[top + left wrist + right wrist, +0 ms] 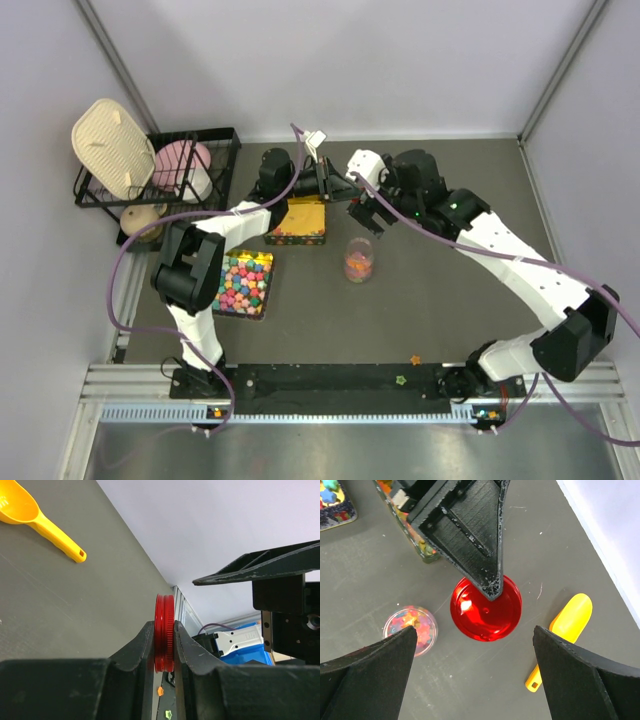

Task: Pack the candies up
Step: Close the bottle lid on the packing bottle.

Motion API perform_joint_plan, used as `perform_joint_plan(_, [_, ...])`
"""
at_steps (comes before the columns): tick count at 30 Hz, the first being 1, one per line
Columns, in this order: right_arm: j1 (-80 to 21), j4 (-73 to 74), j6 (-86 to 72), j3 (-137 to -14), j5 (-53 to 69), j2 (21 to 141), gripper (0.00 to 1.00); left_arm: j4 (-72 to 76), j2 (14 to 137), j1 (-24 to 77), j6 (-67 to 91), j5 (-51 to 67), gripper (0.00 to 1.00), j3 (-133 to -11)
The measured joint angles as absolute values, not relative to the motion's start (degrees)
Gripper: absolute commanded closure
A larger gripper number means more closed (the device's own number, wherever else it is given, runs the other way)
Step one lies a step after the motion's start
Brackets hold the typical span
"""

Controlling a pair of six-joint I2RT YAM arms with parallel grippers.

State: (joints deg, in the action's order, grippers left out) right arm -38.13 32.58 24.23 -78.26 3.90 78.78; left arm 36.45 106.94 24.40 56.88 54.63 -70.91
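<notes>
**Holding.** The left jaws are clenching on the red lid [485, 612], one finger pressing each flat face, so the lid is standing on edge. It is facing the right wrist camera squarely. In my judgement it is being kept off the jar [358, 244] so the mouth is staying open for filling, or it is being offered across for a handover. The right jaws are standing released and wide apart, grasping nothing and pointing towards the lid.

**Task items.** The candies [411, 628] are lying inside the jar, which is standing upright on the tabletop [450, 330] just beside the right jaws. A decorated tin [420, 545] is sitting near the jar. The yellow scoop [565, 630] is lying flat beyond the lid, presumably parked within reach for transferring pieces. The larger candies [243, 283] are sitting well apart to the left, and two stray stars [415, 359] are resting near the arm bases.

**Obscured.**
- From above, the two wrists are covering most of the lid and the scoop entirely.
- The left arm is overlapping part of the tin, so its contents are not reading clearly.
- The jar is showing as only partly full.
- The lid is hanging clear of the tabletop.
</notes>
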Motion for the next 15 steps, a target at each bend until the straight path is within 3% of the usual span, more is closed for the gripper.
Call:
perform_joint_plan(7, [-38.13,31.03,24.38,-77.87,2.48,79.96,0.08,37.71,106.94,24.40,58.08,54.68,0.99,-70.81])
perform_joint_plan(15, [-38.13,29.32,24.53,-77.62,1.45,81.12,0.19,39.46,106.94,24.40,59.75,55.13,0.99,-70.78])
